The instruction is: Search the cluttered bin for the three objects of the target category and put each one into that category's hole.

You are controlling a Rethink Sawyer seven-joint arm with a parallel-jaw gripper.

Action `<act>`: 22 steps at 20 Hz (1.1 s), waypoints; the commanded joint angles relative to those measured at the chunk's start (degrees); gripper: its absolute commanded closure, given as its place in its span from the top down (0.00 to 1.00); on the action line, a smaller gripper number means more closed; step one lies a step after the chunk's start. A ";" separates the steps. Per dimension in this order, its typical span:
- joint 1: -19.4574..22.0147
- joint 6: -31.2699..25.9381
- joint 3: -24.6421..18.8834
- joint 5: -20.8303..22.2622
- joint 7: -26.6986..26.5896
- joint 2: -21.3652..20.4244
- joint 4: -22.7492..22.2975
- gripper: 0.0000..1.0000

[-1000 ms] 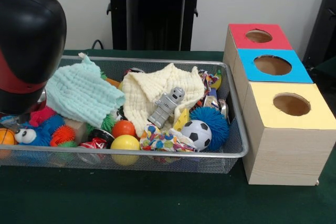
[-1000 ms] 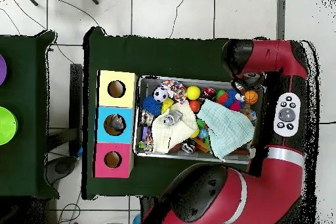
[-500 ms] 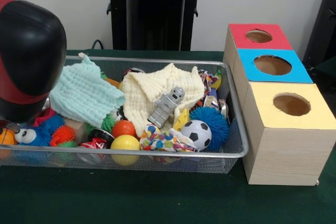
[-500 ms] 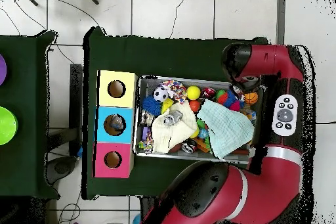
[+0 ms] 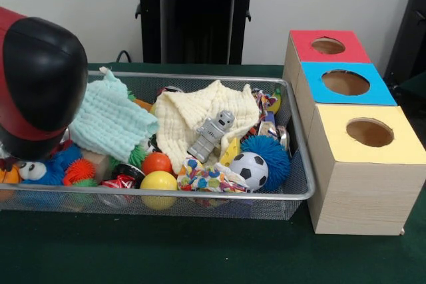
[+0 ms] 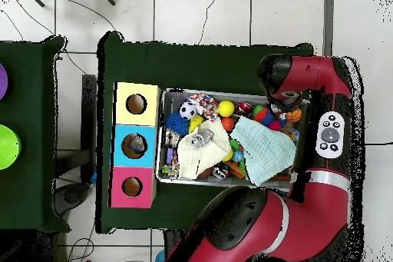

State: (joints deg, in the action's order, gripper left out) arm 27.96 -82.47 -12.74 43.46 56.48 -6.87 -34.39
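On the green bench [image 5: 200,257], nearest the front camera, the bin [image 5: 200,194] of silver wire mesh lies lengthwise, its near rim running along a yellow ball [image 5: 159,181], a patterned bundle of cloth [image 5: 210,179] and a black-and-white soccer ball [image 5: 249,169]. Just behind these sit an orange ball [image 5: 156,162], a spiky blue ball [image 5: 267,153] touching the soccer ball, and a grey toy robot [image 5: 212,136] lying tilted on a cream cloth [image 5: 193,116]. A mint-green cloth [image 5: 110,123] is draped over the left part of the clutter, with a blue plush toy [image 5: 46,167] and an orange spiky ball [image 5: 80,169] beside its lower edge. At the bin's left end the arm's red and black housing [image 5: 36,84] hangs over the toys; the pincer itself is hidden beneath it in both views, so I cannot tell whether it is released or clenched. To the right of the bin, just beside its end wall, three wooden boxes stand in a row: the yellow-topped box [image 5: 369,134] nearest, the blue-topped box [image 5: 346,83] behind it, and the red-topped box [image 5: 328,46] farthest, each with a round hole in its lid. Beyond them stands the black pedestal [image 5: 196,14].
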 commanded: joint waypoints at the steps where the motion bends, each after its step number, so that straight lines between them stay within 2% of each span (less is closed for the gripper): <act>1: -0.44 -9.04 0.35 0.36 -14.79 1.62 -5.23 1.00; 11: -1.20 -10.62 2.39 1.71 -13.72 1.13 -5.51 1.00; 16: -0.80 -8.60 2.40 1.64 -13.86 2.61 -5.16 1.00; 22: -0.10 -6.71 1.01 1.60 -14.77 5.84 -2.44 1.00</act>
State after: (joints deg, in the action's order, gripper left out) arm 27.16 -88.99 -9.57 43.58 56.48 -5.55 -34.27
